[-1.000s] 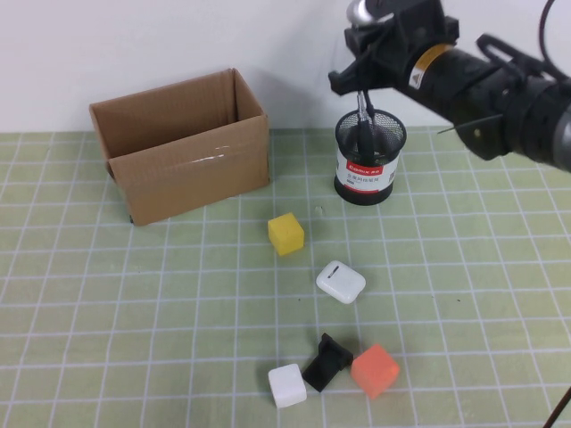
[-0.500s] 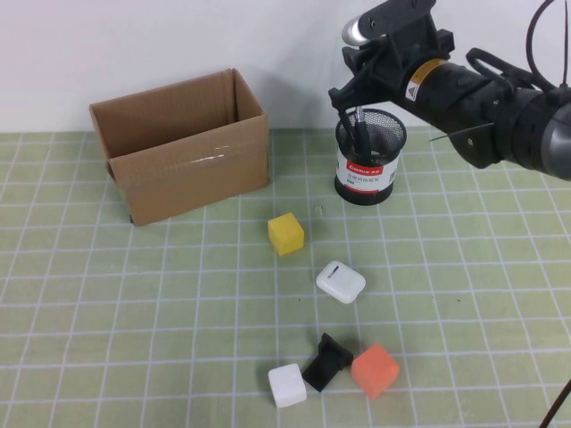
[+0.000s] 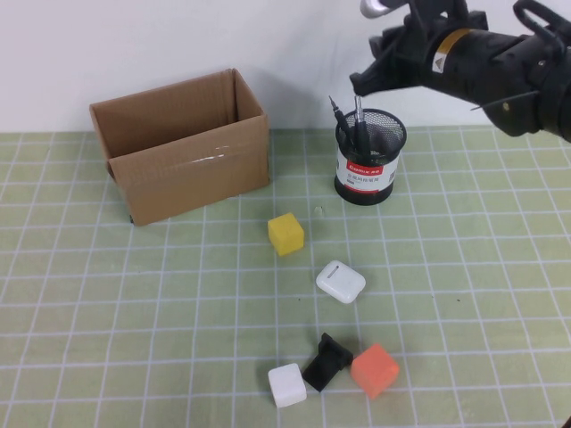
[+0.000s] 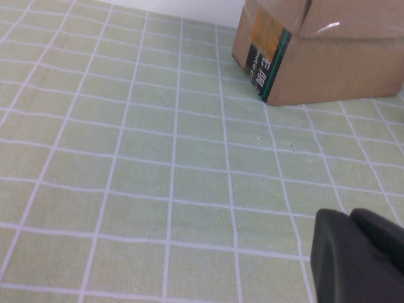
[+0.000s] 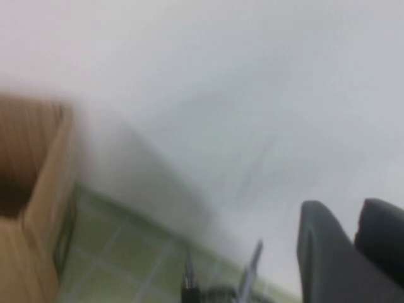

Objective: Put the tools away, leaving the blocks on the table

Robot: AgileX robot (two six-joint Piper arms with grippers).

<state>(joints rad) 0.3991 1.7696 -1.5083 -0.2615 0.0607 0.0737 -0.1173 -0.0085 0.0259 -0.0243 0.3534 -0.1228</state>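
Since a second ago my right gripper point(image 3: 368, 82) has lifted clear of the cup point(image 3: 369, 166), fingers empty and near-closed; screwdriver point(image 3: 359, 120) inside looks stiff, light, best pinched by shaft; left gripper point(image 4: 360, 255) parked, fingers together.

Light is even and bright overhead; the table point(image 3: 134, 312) shows soft, short shadows beside the box point(image 3: 178, 156) and the cubes. A thin glare streak lies on the box front. The high and left wrist views are sharp. The right wrist view is heavily blurred, the right hand point(image 5: 353, 252) a dark smear at 4 o'clock
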